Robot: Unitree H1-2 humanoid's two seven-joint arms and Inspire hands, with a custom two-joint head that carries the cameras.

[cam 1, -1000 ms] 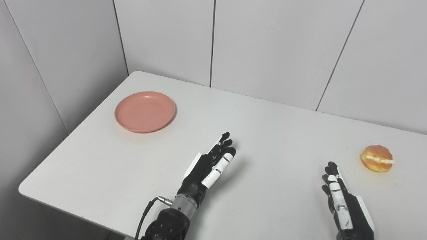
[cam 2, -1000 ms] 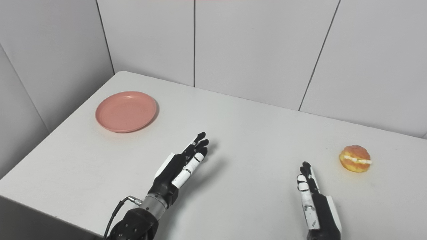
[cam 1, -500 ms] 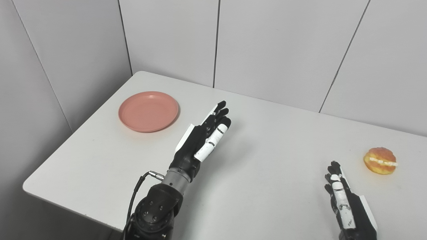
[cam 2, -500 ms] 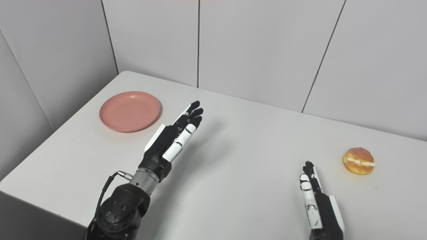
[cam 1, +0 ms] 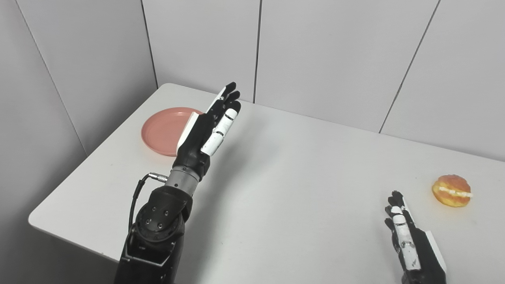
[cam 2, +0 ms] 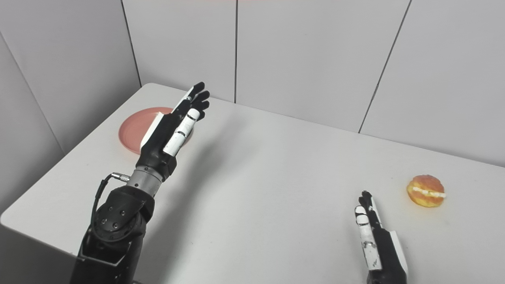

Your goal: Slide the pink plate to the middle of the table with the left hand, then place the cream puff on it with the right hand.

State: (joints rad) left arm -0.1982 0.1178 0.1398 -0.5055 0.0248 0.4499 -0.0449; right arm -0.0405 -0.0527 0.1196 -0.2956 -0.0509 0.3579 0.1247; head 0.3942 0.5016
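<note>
White table (cam 1: 300, 189), set into a corner of grey wall panels (cam 1: 335, 55).

Far left corner of the table: pink plate (cam 1: 161, 128), flat on the surface and close to the left edge. Its right part is hidden behind the left hand in both views. Nothing on the part of the plate that shows.

Left hand (cam 1: 207, 128): raised above the table on an arm that comes up from the bottom left, a black cable (cam 1: 138, 193) looping out at the wrist. Fingers (cam 1: 229, 96) straight, lying close together, pointing up and away toward the back wall. Palm turned edge-on, white back plate facing left. Slack and empty; it grasps nothing. In the pictures it overlaps the plate's right rim, but it stands higher than the plate; whether any part touches the plate cannot be told.

Middle of the table: bare white surface, with the soft shadow of the left arm across it.

Right hand (cam 1: 410, 240): low at the bottom right, close over the table top near the front edge. Fingers straight and together, pointing away. Empty, holding nothing.

Far right: cream puff (cam 1: 451, 190), golden-brown with a white line of filling across its side. It sits on the table beyond the right hand and a little to its right, apart from the fingertips and well apart from the plate.
</note>
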